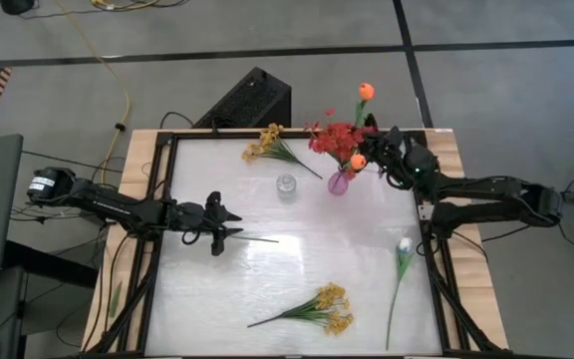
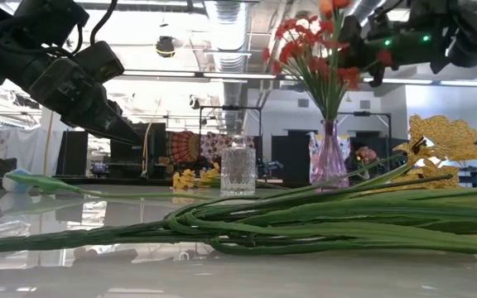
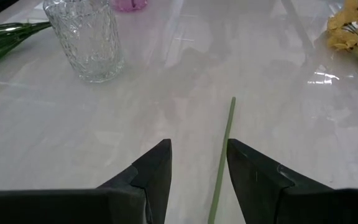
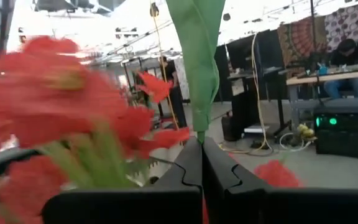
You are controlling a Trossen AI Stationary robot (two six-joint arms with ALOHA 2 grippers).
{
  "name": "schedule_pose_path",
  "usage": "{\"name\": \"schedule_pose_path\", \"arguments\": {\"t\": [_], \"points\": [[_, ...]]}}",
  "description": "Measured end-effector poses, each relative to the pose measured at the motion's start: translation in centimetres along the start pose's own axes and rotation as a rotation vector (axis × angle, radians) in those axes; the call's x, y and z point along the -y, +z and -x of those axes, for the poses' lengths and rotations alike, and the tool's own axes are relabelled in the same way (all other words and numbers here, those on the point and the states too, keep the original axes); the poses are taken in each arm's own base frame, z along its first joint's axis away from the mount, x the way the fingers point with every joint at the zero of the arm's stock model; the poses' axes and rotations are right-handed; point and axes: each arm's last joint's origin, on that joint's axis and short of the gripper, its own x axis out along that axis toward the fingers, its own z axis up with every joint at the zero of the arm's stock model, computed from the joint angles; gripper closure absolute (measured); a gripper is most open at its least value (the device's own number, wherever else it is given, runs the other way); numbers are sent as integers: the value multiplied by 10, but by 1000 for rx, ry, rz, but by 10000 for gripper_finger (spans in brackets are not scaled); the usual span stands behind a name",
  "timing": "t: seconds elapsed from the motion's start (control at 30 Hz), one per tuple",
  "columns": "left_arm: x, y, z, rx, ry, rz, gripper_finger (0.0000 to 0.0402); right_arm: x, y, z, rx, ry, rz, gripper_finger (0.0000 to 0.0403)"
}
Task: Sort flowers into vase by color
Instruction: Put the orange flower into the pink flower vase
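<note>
Glossy white table (image 1: 297,259), cut-glass clear vase (image 3: 87,38), translucent purple glass vase (image 2: 330,162), matt black fingers (image 3: 157,168)

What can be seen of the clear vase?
The clear vase is a small cut-glass jar with a faceted pattern and a narrower neck. It stands upright and empty near the table's middle, left of the purple vase that holds red flowers. Nothing touches it. The left gripper sits apart from it, part open above a loose green stem.
</note>
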Motion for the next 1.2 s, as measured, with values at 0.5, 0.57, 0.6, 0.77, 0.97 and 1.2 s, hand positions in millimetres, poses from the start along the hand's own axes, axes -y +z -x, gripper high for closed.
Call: {"name": "schedule_pose_path", "arguments": {"t": [0.5,0.57,0.6,0.77,0.97,1.2], "points": [[0,0,0,-1,0,-7,258,-19,-7,3,-3,66,142,384],[0,0,0,-1,0,-7,258,-24,-6,5,9,92,177,385],[0,0,0,-1,0,-7,258,-26,-6,6,13,105,193,385],[0,0,0,-3,0,-8,258,-38,-7,11,12,164,236,385],[0,-1,0,-8,1,-5,258,-39,-11,12,-27,136,254,386],[0,-1,0,-9,1,-1,258,-38,-15,12,-60,105,244,386]]}}
